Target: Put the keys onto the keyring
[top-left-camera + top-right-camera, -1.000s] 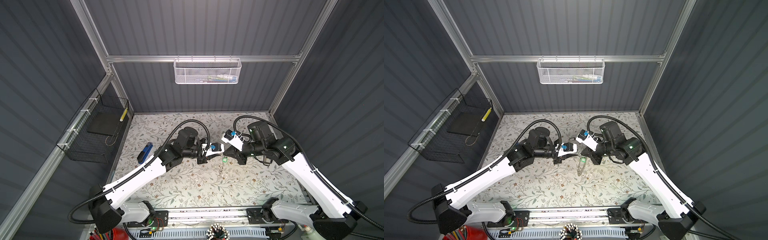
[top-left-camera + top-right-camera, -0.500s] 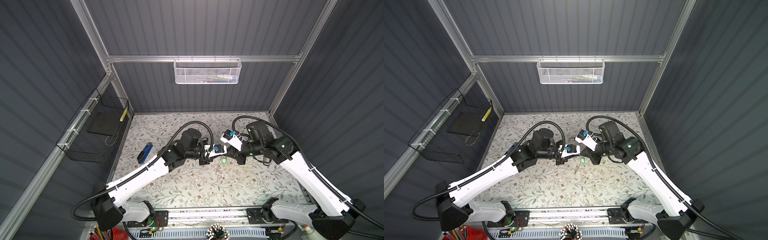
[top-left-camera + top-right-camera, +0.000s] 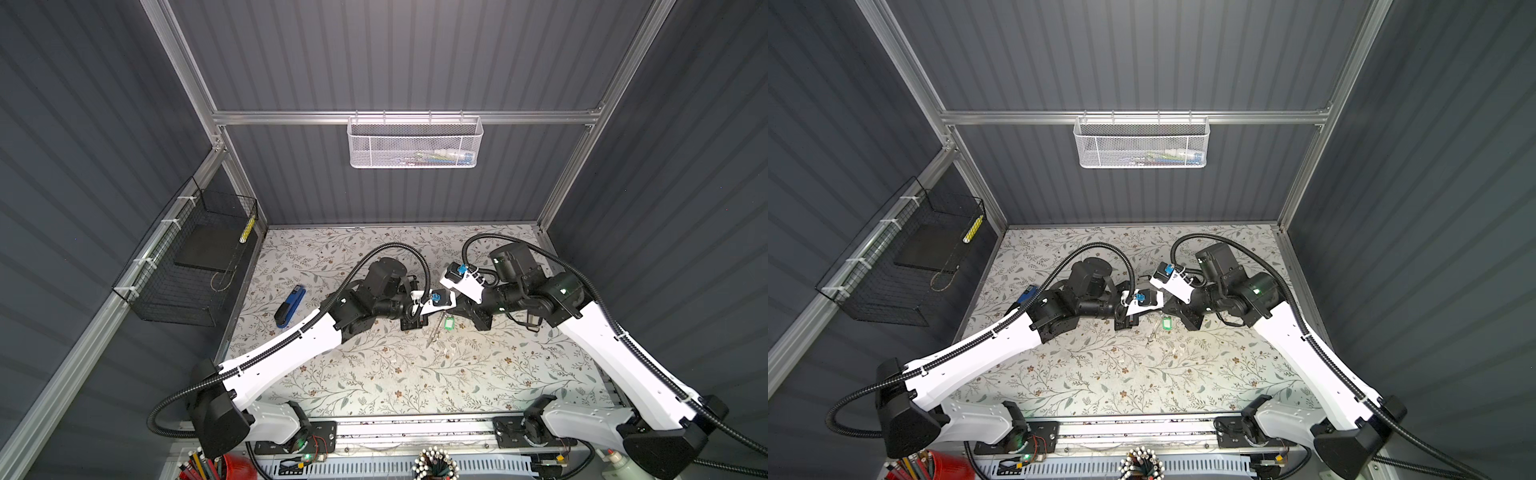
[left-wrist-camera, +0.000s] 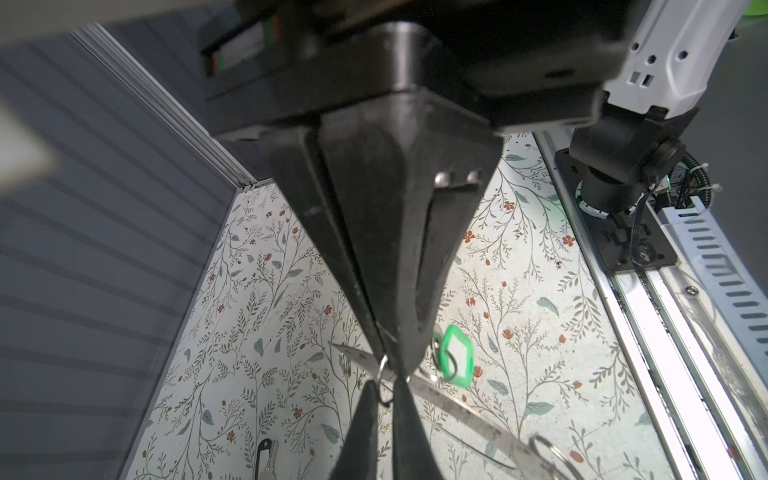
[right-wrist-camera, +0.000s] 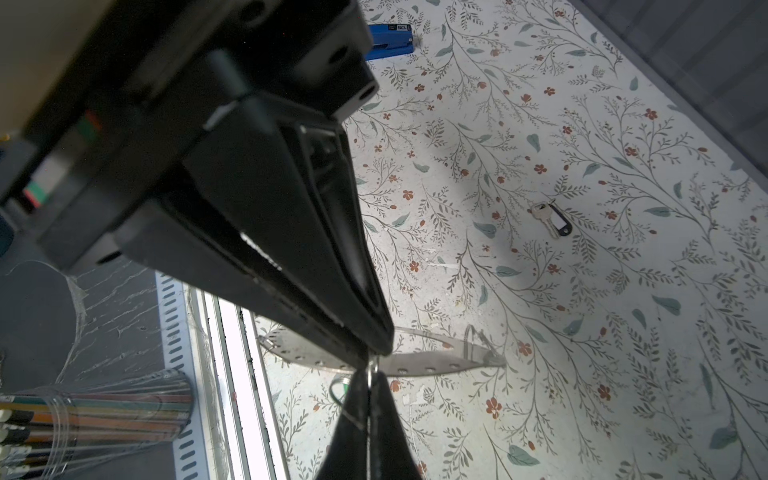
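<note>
A: Floral-patterned tabletop [image 3: 374, 374], and high above it your left gripper [image 4: 386, 380] has slid in and pressed its fingers together at the flat grey metal keyring [image 5: 428, 361].
B: Rim or wire loop, I cannot tell. Your right gripper [image 5: 370, 376] pinches that rim and holds it aloft.
A: In a top view your green-framed white key tag [image 3: 448, 322] hangs at six o'clock of the tips.
B: Your silver key with black oval tag [image 5: 555, 220] lies on the table, unthreaded. You likely have a two-handed brace now.

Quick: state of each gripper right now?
Left gripper: closed on the keyring rim.
Right gripper: closed on the same keyring, opposite the left.
</note>
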`<action>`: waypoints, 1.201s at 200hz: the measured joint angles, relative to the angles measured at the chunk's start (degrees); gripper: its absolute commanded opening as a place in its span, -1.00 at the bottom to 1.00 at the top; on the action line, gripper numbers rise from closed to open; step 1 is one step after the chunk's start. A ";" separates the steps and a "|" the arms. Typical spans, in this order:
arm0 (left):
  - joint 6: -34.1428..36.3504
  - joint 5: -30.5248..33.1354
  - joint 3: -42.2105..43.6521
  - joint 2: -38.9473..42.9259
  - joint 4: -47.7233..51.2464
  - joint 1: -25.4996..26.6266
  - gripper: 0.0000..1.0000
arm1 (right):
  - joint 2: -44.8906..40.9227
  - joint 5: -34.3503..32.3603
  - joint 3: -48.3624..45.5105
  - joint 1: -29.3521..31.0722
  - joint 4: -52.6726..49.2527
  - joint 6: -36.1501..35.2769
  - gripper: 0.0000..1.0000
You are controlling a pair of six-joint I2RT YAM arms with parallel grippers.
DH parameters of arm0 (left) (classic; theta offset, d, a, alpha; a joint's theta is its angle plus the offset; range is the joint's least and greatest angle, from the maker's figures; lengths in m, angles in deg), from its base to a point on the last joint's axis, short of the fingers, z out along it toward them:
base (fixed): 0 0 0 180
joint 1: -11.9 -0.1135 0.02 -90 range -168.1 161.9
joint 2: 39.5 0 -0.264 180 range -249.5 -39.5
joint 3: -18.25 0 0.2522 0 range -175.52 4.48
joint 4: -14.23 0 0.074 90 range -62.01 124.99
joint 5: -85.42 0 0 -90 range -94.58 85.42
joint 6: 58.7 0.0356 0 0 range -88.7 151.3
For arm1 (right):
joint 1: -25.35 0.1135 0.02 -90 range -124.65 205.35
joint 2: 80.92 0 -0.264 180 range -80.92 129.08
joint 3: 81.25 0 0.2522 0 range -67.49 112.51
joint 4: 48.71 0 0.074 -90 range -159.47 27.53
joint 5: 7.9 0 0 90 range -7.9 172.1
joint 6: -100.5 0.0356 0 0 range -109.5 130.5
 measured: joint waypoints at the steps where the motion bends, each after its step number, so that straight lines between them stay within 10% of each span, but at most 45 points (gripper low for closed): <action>1: -0.09 0.00 0.00 -0.02 0.00 0.00 -0.90 | 0.00 0.00 0.00 0.00 -0.02 -0.02 -0.96; 84: -4.44 -0.96 0.59 -0.02 -3.87 0.28 -1.00 | -5.53 -3.37 -4.44 0.31 6.29 -0.22 -0.33; 240: -23.26 -9.75 11.26 5.95 -25.62 -4.79 -1.00 | -22.82 -6.80 -22.64 -2.45 24.87 6.27 -0.03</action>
